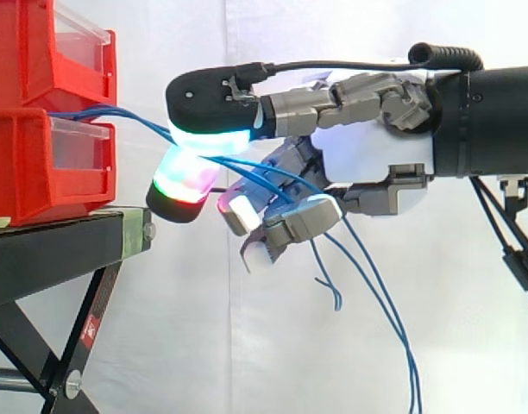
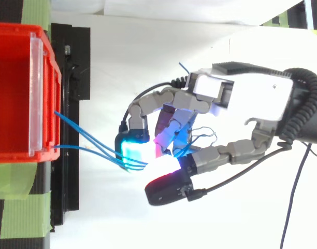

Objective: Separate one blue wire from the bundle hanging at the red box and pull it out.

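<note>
So the hand sits just off the front of the red box, with two glowing pads pinched shut on the blue wires and the other fingers loosely curled farther from the box, out of the way. The wires leave the box front fanned apart, bunch up at the pinch, then droop down on the far side from the box. Looks like several strands are caught rather than one, so I'd guess the separating isn't done yet.
</note>
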Available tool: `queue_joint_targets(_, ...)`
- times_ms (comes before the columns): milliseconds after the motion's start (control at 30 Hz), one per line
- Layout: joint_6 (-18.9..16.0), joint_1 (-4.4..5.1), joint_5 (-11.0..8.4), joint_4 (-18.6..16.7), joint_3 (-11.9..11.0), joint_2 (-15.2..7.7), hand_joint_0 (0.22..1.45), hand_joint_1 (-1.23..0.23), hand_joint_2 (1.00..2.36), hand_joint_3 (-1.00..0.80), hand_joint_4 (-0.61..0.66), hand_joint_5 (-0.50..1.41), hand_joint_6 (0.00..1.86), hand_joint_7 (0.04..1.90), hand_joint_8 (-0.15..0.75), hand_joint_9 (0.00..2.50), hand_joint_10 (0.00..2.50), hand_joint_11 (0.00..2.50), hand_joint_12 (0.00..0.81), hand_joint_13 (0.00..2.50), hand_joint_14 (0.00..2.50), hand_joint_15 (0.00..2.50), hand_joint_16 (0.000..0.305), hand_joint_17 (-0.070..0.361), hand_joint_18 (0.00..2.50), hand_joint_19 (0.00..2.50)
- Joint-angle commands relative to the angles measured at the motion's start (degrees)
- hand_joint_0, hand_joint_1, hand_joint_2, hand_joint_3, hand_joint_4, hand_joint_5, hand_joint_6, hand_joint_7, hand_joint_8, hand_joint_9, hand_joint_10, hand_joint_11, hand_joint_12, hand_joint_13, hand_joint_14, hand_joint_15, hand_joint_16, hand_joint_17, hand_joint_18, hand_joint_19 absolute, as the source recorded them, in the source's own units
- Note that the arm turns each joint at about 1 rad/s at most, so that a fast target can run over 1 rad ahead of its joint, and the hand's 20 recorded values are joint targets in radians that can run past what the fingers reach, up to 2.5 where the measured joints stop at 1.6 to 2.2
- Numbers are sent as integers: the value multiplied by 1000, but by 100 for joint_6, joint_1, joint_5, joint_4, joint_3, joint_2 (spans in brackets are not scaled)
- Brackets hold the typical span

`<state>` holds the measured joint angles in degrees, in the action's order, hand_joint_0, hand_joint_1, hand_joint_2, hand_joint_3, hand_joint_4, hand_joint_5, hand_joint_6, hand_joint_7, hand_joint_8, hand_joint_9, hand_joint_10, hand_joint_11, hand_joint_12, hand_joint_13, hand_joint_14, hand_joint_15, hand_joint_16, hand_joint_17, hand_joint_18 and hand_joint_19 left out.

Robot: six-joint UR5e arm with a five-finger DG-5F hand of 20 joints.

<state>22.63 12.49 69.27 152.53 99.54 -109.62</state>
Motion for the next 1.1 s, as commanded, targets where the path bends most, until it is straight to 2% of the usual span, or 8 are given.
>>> queue_joint_targets(0, 453, 8, -168, 180, -5, 116, 674, -756, 1026, -185, 35, -171, 724, 1195, 323, 1117, 22, 1010, 304, 1353, 174, 1691, 49, 110, 682, 821)
queue_joint_targets(167, 787, 8, -273, 330, -5, 239, 675, -757, 1025, -189, 25, -171, 723, 1198, 327, 1116, 22, 1010, 309, 1354, 167, 1692, 49, 110, 682, 821)
queue_joint_targets(533, 1077, 16, -265, 373, -5, 380, 675, -767, 1027, -184, 10, -168, 715, 1208, 315, 1118, 22, 1005, 308, 1370, 151, 1668, 49, 109, 678, 812)
queue_joint_targets(767, 1437, 25, -309, 409, -5, 511, 677, -773, 1028, -177, 32, -167, 714, 1216, 319, 1110, 22, 1024, 305, 1363, 137, 1691, 49, 109, 674, 813)
queue_joint_targets(1067, 1490, 25, -361, 409, -5, 511, 692, -803, 1029, -174, 74, -173, 728, 1160, 319, 1083, 22, 1019, 309, 1353, 128, 1697, 49, 110, 661, 808)
